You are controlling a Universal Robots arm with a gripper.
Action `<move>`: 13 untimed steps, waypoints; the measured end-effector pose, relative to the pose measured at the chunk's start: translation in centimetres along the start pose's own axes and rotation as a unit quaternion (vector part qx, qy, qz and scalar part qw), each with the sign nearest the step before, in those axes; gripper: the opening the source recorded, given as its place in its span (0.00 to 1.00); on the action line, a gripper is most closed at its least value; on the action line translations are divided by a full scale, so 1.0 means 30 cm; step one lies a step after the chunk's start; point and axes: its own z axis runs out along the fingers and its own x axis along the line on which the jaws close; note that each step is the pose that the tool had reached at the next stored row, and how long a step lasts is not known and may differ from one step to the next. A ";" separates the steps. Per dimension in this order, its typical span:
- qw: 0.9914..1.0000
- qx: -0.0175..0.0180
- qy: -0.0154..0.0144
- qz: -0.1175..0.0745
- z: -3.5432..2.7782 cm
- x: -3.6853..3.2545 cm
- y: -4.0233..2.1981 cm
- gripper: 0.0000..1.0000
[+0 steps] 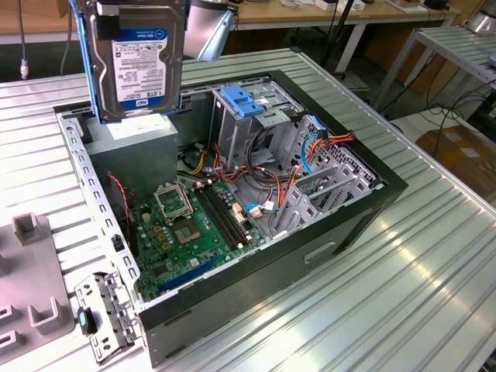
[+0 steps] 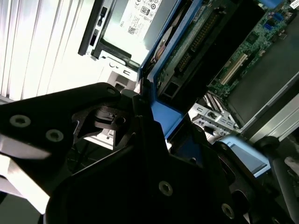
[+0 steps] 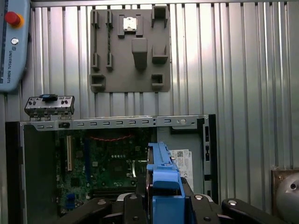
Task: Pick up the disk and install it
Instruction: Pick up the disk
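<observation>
A ribbed metal table (image 1: 434,256) carries an open black computer case (image 1: 310,256) lying on its side, with a green circuit board (image 1: 186,225) on its floor. Beyond the table, at the far side of the room, stand other workbenches (image 1: 457,46), and a cardboard box (image 1: 465,147) sits on the floor at the exterior view's right.

The claw (image 3: 163,200) is narrowed onto the disk (image 3: 161,172), its black fingers (image 3: 135,205) pressed against its flat faces. In the exterior view the disk (image 1: 139,58) hangs upright in the air at the far left, label facing the camera, above the grey box (image 1: 136,139) in the case's far corner and clear of it.

The exterior view also shows a blue bracket (image 1: 248,105) atop the drive cage. The first wrist view adds a grey fixture plate (image 3: 128,51), a small metal panel (image 3: 49,105) just outside the case, and a hand controller (image 3: 11,46) with a red button. The second wrist view shows the disk's underside (image 2: 196,37) and the claw (image 2: 154,135) gripping it.
</observation>
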 end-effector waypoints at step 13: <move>1.000 0.000 0.000 0.000 0.003 -0.006 -0.150 0.37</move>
